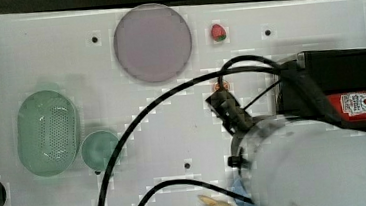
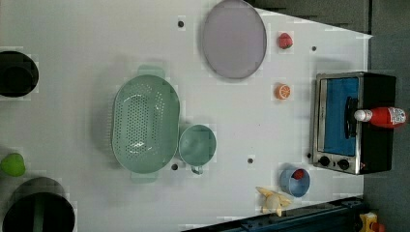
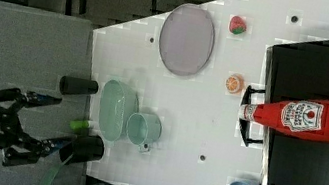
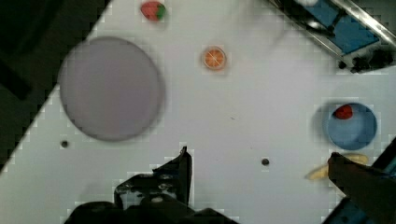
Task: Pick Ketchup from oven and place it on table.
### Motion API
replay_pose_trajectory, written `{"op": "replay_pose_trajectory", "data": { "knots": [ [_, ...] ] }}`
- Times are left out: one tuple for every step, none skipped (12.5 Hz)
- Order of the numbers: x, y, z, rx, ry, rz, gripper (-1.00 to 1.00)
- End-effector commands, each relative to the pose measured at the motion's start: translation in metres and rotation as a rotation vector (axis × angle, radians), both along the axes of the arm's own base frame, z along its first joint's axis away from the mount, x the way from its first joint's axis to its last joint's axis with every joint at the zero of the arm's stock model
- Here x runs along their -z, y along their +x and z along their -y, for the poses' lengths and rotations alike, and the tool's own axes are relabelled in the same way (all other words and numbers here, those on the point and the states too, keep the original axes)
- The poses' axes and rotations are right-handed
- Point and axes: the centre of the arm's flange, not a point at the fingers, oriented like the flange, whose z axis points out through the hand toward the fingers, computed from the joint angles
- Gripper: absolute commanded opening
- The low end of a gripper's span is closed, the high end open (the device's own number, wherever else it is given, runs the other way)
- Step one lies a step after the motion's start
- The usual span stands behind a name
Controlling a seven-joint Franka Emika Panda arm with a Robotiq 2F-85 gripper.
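One ketchup (image 2: 384, 117) bottle lies flat on its side on top of the black oven (image 2: 355, 122). In the left view its long side runs across the picture, and its white cap points to the left view's left, sticking out past the oven's front edge above the blue glass door. The red bottom end points toward the oven's back.

Going from the left view's left to its right, the white table (image 2: 72, 106) holds a green strainer (image 2: 144, 124), then a small green cup (image 2: 197, 144) touching it, then a big grey plate (image 2: 234, 38). Next come an orange slice (image 2: 283, 91), a strawberry (image 2: 285, 40), a blue bowl (image 2: 294, 182) with something red inside, and a yellow banana (image 2: 273, 200) close beside the bowl. The oven stands at the far end. Small dark holes dot the table top.

The gripper (image 4: 259, 168) hangs over the bare table near the bowl. Its two fingers (image 4: 180, 170) are spread wide apart and hold nothing.
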Motion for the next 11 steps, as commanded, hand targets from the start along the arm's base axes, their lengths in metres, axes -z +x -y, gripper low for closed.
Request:
{"op": "replay_pose_trajectory", "data": {
  "knots": [
    [0.057, 0.026, 0.029, 0.051, 0.022, -0.107, 1.00],
    [0.063, 0.030, 0.049, 0.088, 0.026, -0.099, 1.00],
    [0.071, 0.033, 0.071, 0.129, 0.029, -0.088, 1.00],
    [0.079, 0.035, 0.093, 0.169, 0.031, -0.084, 1.00],
    [0.089, 0.037, 0.114, 0.208, 0.030, -0.078, 1.00],
    [0.099, 0.039, 0.135, 0.245, 0.027, -0.074, 1.00],
    [0.109, 0.040, 0.155, 0.281, 0.021, -0.067, 1.00],
    [0.119, 0.042, 0.174, 0.316, 0.012, -0.056, 1.00],
    [0.128, 0.043, 0.192, 0.349, -0.002, -0.040, 1.00],
    [0.137, 0.045, 0.211, 0.383, -0.022, -0.018, 1.00],
    [0.148, 0.047, 0.229, 0.414, -0.043, 0.001, 1.00]
  ]
}}
